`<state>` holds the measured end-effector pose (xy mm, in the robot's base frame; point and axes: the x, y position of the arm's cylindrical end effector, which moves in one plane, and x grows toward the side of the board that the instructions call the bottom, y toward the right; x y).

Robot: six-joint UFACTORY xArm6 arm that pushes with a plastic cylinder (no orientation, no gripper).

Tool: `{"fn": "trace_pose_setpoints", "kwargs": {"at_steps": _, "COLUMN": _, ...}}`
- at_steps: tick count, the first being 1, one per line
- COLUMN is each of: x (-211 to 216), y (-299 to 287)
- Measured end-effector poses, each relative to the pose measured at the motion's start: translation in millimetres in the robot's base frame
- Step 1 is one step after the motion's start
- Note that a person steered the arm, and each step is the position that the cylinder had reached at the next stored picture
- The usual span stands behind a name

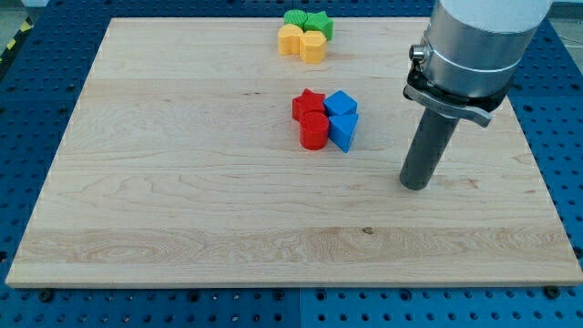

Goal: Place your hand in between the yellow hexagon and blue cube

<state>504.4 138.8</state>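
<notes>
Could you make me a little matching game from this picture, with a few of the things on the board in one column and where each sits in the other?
Things:
1. my tip
2. green blocks
3. red star
4. blue cube

Places:
A. at the view's top edge of the board, just above the yellow blocks
B. alone on bare wood, to the view's right of the red and blue cluster
C. right-hand upper corner of the middle cluster
D. left-hand upper corner of the middle cluster

Pairs: 1-B, 2-A, 3-D, 4-C
</notes>
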Motion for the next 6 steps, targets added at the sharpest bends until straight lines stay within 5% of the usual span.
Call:
{"fn": "trace_pose_setpoints", "kwargs": {"at_steps": 3, "x": -135, "y": -27}}
{"fn": "trace_pose_setpoints", "kwargs": {"at_steps": 6, "x": -164, "y": -113}}
